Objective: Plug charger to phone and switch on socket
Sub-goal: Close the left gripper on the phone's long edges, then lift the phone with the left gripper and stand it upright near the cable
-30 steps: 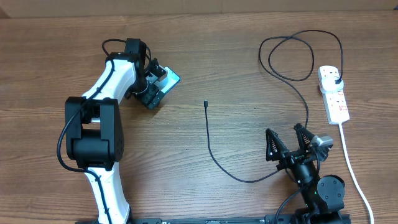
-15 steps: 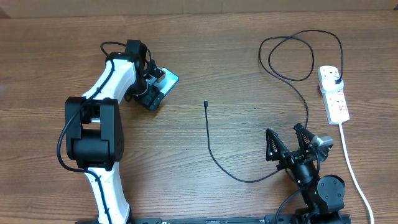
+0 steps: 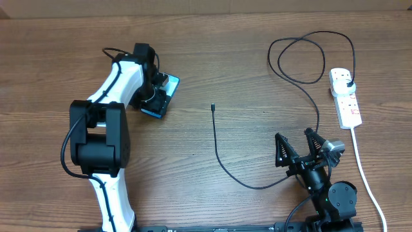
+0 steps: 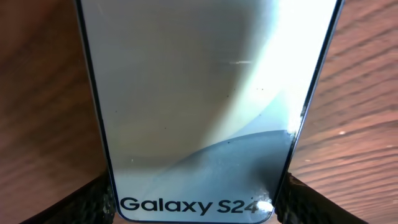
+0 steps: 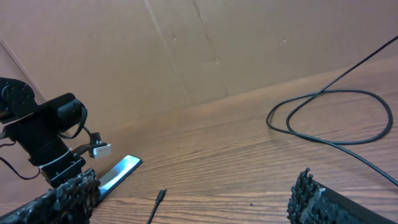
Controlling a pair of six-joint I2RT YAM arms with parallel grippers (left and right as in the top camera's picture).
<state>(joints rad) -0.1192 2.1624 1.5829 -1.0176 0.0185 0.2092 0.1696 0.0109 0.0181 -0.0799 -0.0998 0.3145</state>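
The phone (image 3: 168, 95), with a light-blue screen, lies at the table's upper left. My left gripper (image 3: 154, 98) is shut on its near end. In the left wrist view the phone (image 4: 199, 93) fills the frame, with "Galaxy S24" text between my fingers (image 4: 196, 202), which press its two long edges. The charger's black cable (image 3: 216, 145) lies mid-table, its connector tip (image 3: 212, 107) free and right of the phone. Its plug (image 3: 347, 82) sits in the white socket strip (image 3: 347, 106) at the right. My right gripper (image 3: 298, 149) is open and empty, close to the cable's lower bend.
The cable makes a loose loop (image 3: 302, 58) at the back right, also in the right wrist view (image 5: 329, 118). The strip's white lead (image 3: 365, 174) runs down the right edge. The right wrist view shows the phone (image 5: 118, 171), the connector tip (image 5: 160, 196) and a cardboard wall behind.
My left gripper has shifted slightly toward the front with the phone, and the phone has turned more end-on toward the front. The right arm and cable have not moved.
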